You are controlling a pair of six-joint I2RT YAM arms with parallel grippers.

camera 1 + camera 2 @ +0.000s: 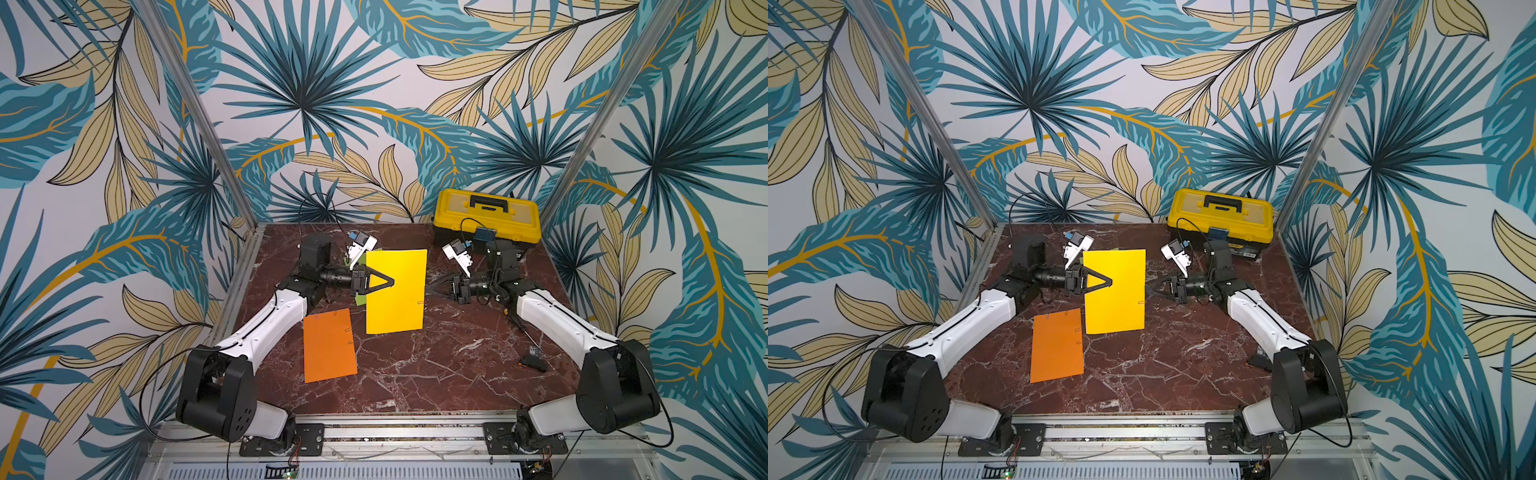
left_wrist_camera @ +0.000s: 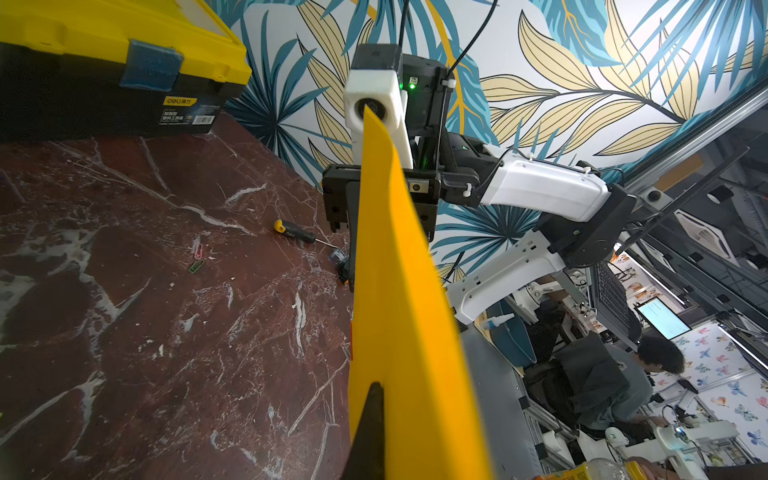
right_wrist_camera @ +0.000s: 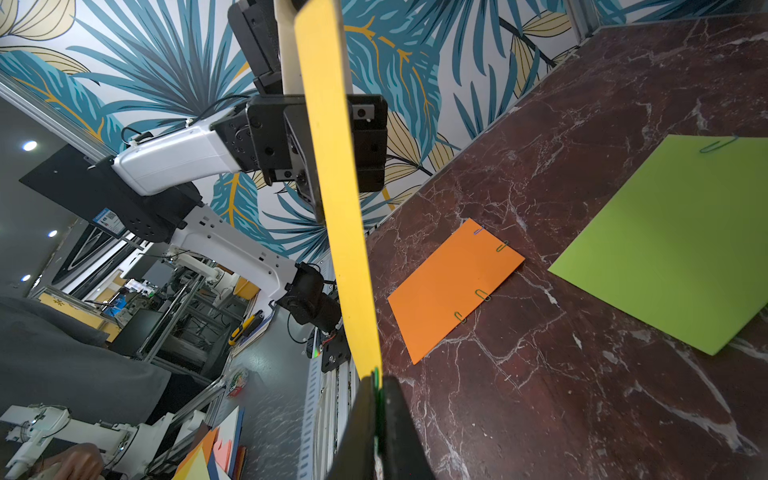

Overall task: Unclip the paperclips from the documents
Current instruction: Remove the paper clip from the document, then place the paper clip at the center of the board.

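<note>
Left gripper (image 1: pixel 391 284): clamped tight on the raised yellow sheet (image 1: pixel 399 307).
Right gripper (image 1: pixel 426 289): pinching the green clip (image 3: pixel 376 380) on its edge.
Done: two loose clips (image 2: pixel 198 251) on the table (image 2: pixel 124 332).
To do: orange sheet (image 1: pixel 328 349) and green sheet (image 3: pixel 673 249), both clipped.

Raised sheet (image 1: pixel 395 291) spans between left hand (image 1: pixel 390 284) and right hand (image 1: pixel 427 289); flat sheet (image 1: pixel 329 345) lies front-left on desk (image 1: pixel 415 374); toolbox (image 1: pixel 486 216) back-right.

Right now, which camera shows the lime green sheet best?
Right wrist view: the lime green sheet is nearly whole, one paperclip on its edge. Both top views show slivers behind the yellow sheet; the left wrist view shows none.
</note>
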